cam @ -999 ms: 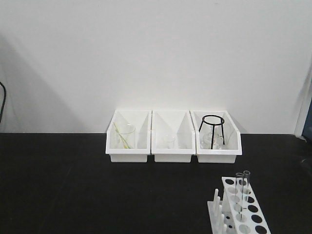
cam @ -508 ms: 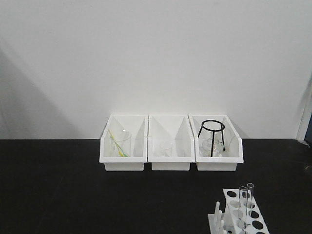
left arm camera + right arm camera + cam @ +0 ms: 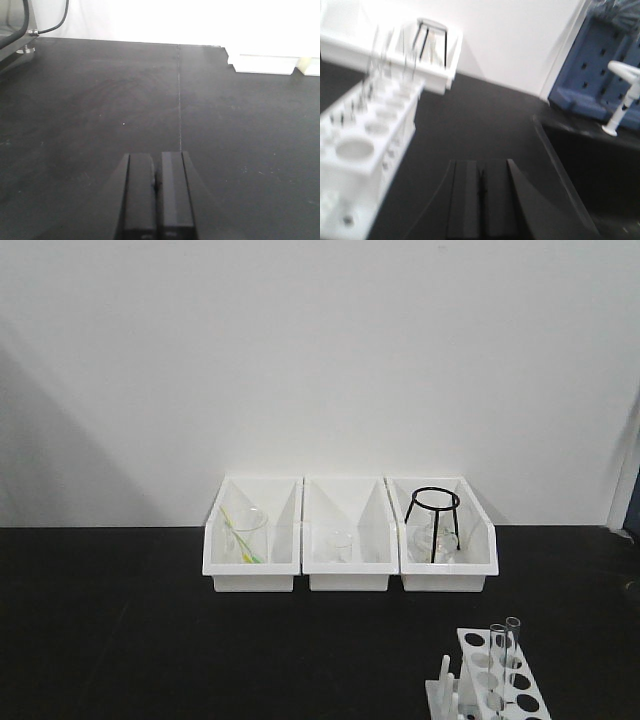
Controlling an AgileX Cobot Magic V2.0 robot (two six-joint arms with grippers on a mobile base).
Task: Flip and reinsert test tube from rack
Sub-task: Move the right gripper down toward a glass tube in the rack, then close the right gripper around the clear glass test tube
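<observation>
The white rack (image 3: 492,680) stands at the lower right of the front view, partly cut by the frame's bottom edge. Two clear test tubes (image 3: 498,660) stand upright in it side by side, the second test tube (image 3: 512,648) just right of the first. In the right wrist view the rack (image 3: 367,150) is blurred on the left, with the test tubes (image 3: 377,52) rising from its far end. My right gripper (image 3: 481,172) is shut and empty over the black table, to the right of the rack. My left gripper (image 3: 156,167) is shut and empty over bare black table.
Three white open-front bins (image 3: 350,535) line the back wall, holding a beaker with a yellow-green stick (image 3: 244,537), a small beaker (image 3: 337,545) and a black tripod stand (image 3: 434,524). A blue pegboard (image 3: 600,60) and a table edge lie to the right of the right gripper.
The front view has shifted: the bins and rack sit lower in the frame than two seconds ago and slightly left. The tubes stay in the rack. Nothing has been grasped.
</observation>
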